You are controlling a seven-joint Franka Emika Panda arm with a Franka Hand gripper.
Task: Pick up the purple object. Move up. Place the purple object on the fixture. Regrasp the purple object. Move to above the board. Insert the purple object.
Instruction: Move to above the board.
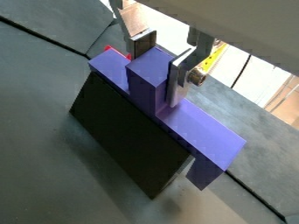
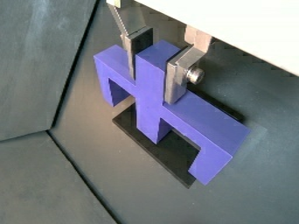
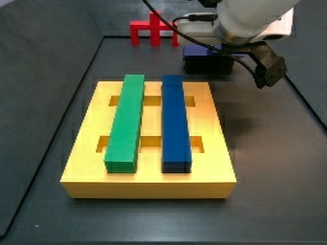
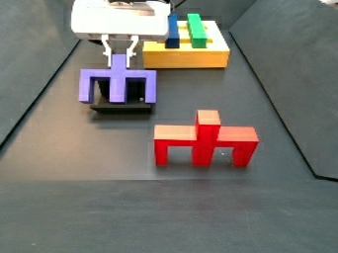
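The purple object (image 1: 201,131) is a three-legged bar with a raised central stem. It rests on top of the dark fixture (image 1: 117,149) and shows in both wrist views (image 2: 216,131). My gripper (image 1: 162,74) stands over it with one silver finger (image 2: 180,77) on each side of the stem, pads against it. In a side view the gripper (image 4: 121,54) grips the purple object (image 4: 106,87) on the fixture (image 4: 122,108). In a side view the arm hides part of the object (image 3: 194,41) and fixture (image 3: 208,65).
The yellow board (image 3: 147,184) holds a green bar (image 3: 125,124) and a blue bar (image 3: 175,120) in its slots; it also shows in a side view (image 4: 185,59). A red object (image 4: 205,141) stands on the floor, also visible in a side view (image 3: 153,32).
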